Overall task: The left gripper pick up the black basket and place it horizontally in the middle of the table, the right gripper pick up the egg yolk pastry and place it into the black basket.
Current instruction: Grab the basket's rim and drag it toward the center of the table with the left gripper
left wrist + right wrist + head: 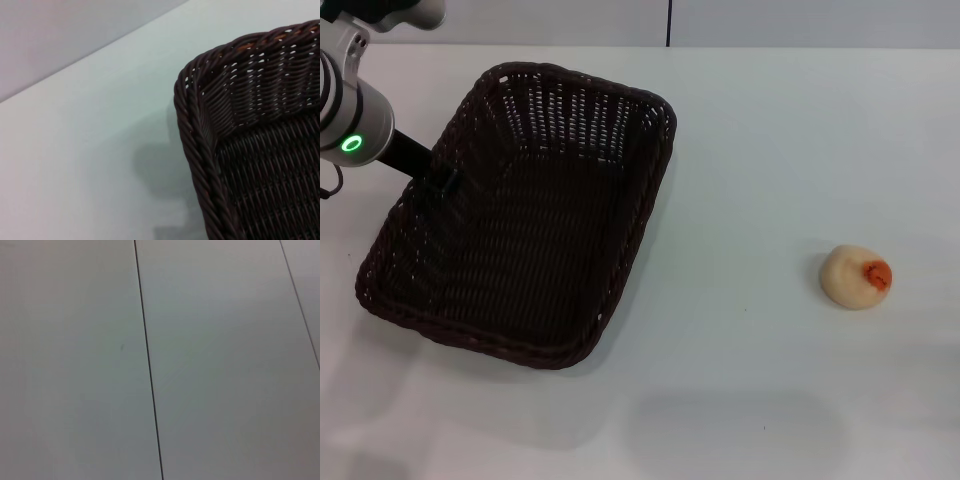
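— Where is the black basket (520, 230)?

— On the left of the white desk (770, 150), lying at a slant. The left gripper (438, 178) sits at its left rim, still half open, closing on the wicker.

— And the egg yolk pastry (856, 277)?

— Well apart, on the right, alone on the desk. The right gripper is out of sight.

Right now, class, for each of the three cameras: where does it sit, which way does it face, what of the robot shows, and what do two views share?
Head view: high on the robot, facing forward and down at the table, black basket and egg yolk pastry; the left arm shows, its left pincer at the basket's rim.
Left wrist view: close over a basket corner; no robot parts.
Right wrist view: pale seamed panels only.
Shared: head and left wrist both show the basket.
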